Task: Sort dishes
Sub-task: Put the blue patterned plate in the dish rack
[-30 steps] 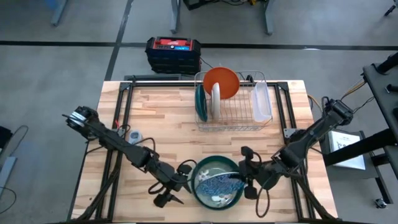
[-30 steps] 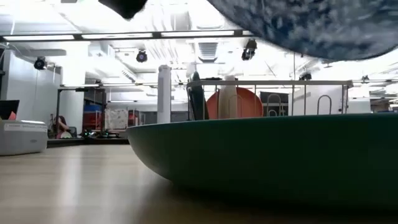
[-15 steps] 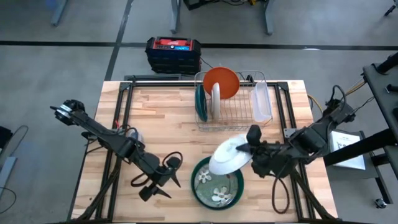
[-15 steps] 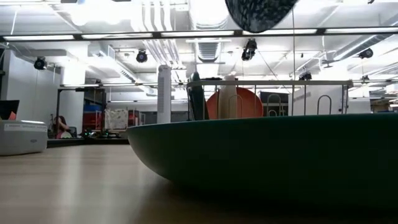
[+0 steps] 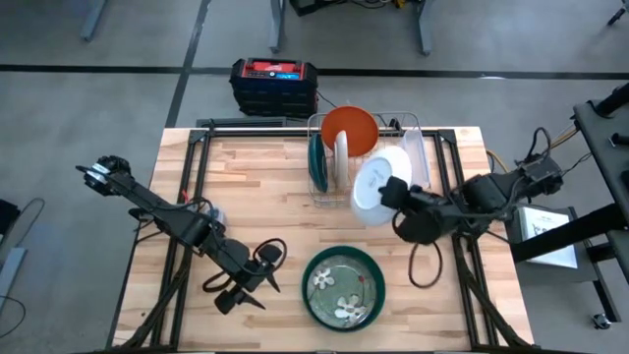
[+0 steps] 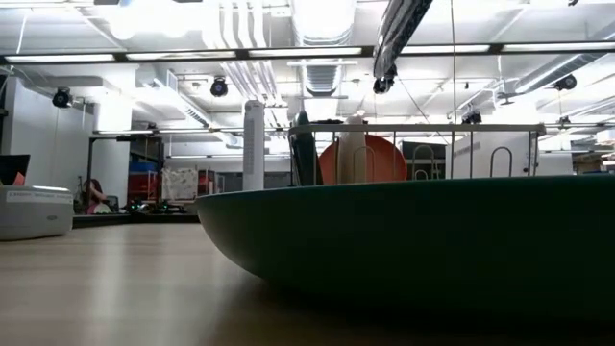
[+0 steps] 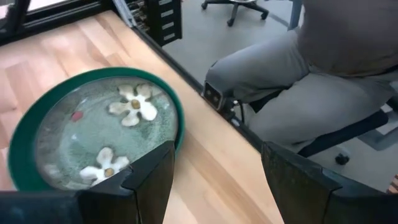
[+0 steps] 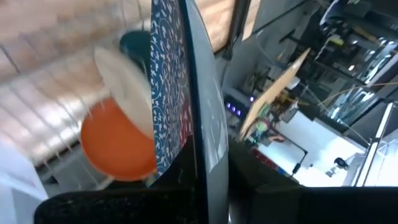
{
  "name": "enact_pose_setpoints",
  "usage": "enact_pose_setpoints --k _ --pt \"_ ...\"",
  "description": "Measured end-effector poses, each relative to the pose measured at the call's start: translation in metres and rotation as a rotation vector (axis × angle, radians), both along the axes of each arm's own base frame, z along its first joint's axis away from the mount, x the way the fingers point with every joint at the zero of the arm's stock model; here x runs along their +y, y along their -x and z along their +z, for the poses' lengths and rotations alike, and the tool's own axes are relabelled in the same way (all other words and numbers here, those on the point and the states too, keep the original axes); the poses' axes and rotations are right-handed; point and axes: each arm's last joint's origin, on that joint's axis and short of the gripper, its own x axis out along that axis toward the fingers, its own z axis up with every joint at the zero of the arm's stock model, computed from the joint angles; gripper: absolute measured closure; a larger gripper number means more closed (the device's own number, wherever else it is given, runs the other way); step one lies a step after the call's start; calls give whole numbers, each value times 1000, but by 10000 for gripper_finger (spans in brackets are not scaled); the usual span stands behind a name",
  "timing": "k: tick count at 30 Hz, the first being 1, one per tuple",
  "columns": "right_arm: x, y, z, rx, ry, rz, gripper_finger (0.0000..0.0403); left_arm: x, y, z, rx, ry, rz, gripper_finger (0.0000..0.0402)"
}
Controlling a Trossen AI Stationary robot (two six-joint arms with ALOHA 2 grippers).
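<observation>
Right of centre in the high view, a plate [image 5: 379, 187] with a pale underside and a blue patterned face is held on edge above the right part of the wire rack [image 5: 366, 169]. Its rim is pinched between the nearly shut fingers of the right gripper [image 5: 400, 197], which grips it at the side nearest the right arm. In the right wrist view the same plate [image 8: 186, 81] is seen edge-on, running straight up from between the two dark fingers [image 8: 124, 199], with the rack and its dishes behind it.

Three dishes are already stood in the rack: a dark green one [image 5: 316, 162] at its left end, a white one [image 5: 341, 157] beside it, and an orange one [image 5: 350, 130] leaning at the back. A clear tray [image 5: 414, 162] sits at the rack's right end. Near the bottom centre of the high view, a green bowl with pale flowers [image 5: 343, 287] lies flat on the table [image 5: 246, 187], not yet racked.

The sorting is judged to be well under way: the held plate has still to be slotted in, and the flowered bowl is left after it.

At the lower left of the high view, the left gripper [image 5: 257, 273] waits just beside the flowered bowl, its fingers part open and holding nothing.
</observation>
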Motion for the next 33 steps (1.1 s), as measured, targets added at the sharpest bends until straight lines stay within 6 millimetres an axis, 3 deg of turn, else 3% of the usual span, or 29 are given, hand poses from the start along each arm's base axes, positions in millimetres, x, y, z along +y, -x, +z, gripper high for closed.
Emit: enact_pose_setpoints --k 10,20,26,33 --pt "-29 -16 -22 226 203 -115 381 4 1 -3 8 -67 74 171" --pt "-56 -29 -47 425 338 -161 381 12 -2 1 -40 -197 283 171" --pt "-62 -36 -63 509 379 -136 381 14 -3 13 -61 -212 366 171" --pt "-66 -49 -77 525 431 -72 381 15 -2 13 -42 -214 376 171"
